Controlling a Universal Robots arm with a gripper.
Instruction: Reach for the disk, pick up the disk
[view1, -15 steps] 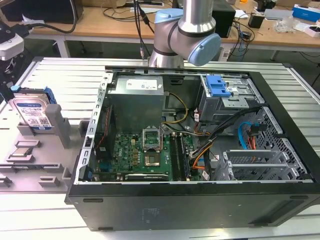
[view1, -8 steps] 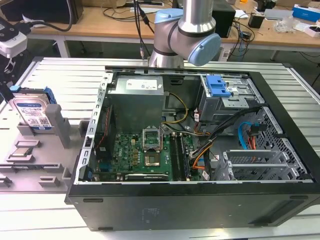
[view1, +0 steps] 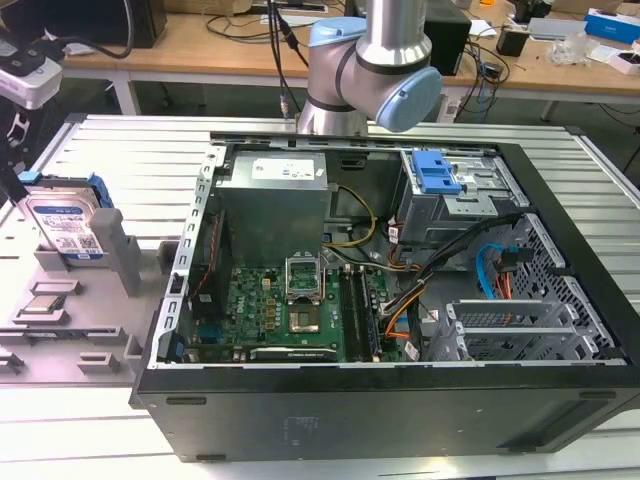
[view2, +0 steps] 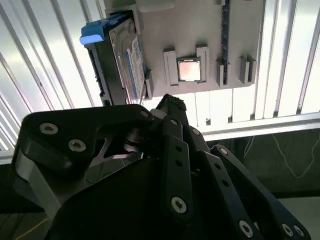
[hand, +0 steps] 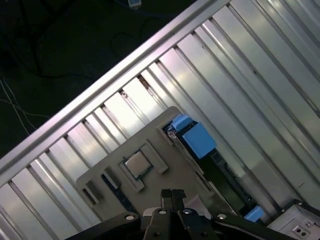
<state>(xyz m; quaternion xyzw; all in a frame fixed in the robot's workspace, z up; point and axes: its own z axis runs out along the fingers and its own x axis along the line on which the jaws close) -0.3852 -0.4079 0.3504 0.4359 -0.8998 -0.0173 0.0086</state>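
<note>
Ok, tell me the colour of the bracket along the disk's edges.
Blue; the bracket on the disk shows best in the second wrist view.

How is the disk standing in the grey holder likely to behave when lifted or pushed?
The disk looks rigid and metal-cased, so probably no flex. Standing on edge in the grey holder, it may tip if pushed. Its smooth face could be slippery.

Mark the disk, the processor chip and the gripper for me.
Disk (view1: 62, 222): exterior view, on its white-and-blue label.
Processor chip (view2: 190, 70): second wrist view, centre of its metal top.
Gripper (hand: 172, 194): first wrist view, between its fingertips.
</note>
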